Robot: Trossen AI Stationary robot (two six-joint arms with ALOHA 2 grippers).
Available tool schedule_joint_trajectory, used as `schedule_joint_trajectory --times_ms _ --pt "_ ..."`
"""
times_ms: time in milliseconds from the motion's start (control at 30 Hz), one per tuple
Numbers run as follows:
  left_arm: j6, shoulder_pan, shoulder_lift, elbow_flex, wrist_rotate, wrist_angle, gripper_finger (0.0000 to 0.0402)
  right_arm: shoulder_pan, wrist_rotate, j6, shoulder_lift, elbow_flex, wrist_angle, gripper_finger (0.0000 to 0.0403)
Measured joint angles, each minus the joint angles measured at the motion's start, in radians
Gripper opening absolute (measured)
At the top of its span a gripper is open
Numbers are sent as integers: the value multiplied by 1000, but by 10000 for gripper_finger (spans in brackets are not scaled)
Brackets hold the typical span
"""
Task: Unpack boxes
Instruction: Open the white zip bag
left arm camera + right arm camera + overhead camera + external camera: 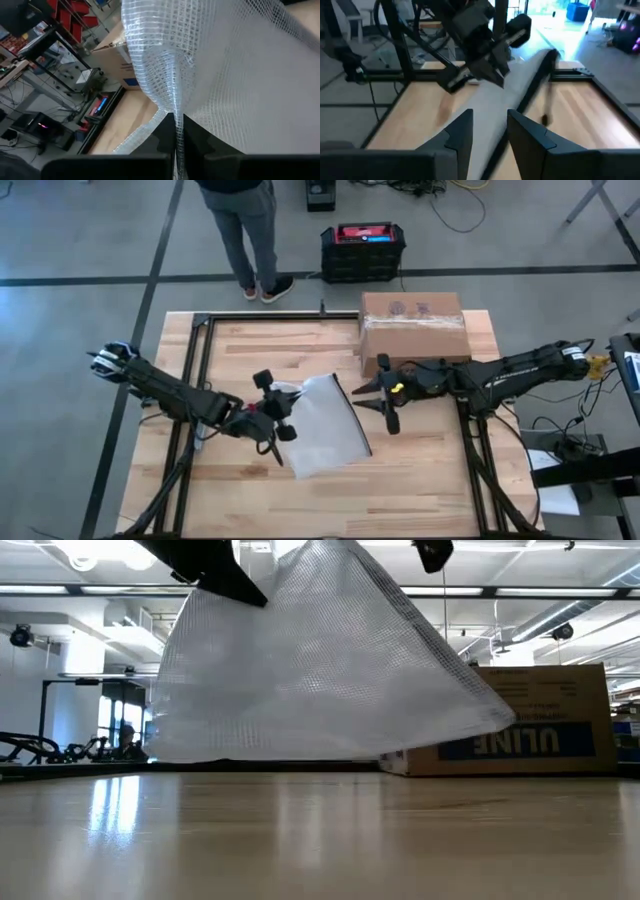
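The left gripper is clenched on one edge of a clear mesh-reinforced plastic bag; in the left wrist view its two dark fingers press together with a pinched fold of the bag running between them. The bag hangs lifted off the tabletop, as the low view shows, where its lower edge clears the wood. The left arm reaches in high from the left edge of the tabletop, stretched toward the middle, wrist turned so the fingers meet the bag's left side.

The right gripper stands released, its fingers parted with a gap between them, just beside the bag's right edge and gripping nothing. The right arm comes in from the right edge, nearly level, elbow out past the table's side, wrist pointing toward the bag and the left gripper.

The cardboard box sits on the tabletop near the far right corner, just behind the right gripper; its side shows a blue ULINE label upside down.

Beyond the far edge stands a person on the floor, beside a black-and-red case.
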Motion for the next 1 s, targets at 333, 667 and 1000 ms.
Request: schedule_joint_trajectory --times_ms 333,667,1000 --pt "97 -12 -1 1 -6 89 0 4 17 29 204 130 -38 153" --pt "168 -13 -63 43 -3 0 0 69 218 -167 290 309 -288 8" --pt "167 -8 -172 145 41 -105 95 158 492 -334 288 324 -348 0"
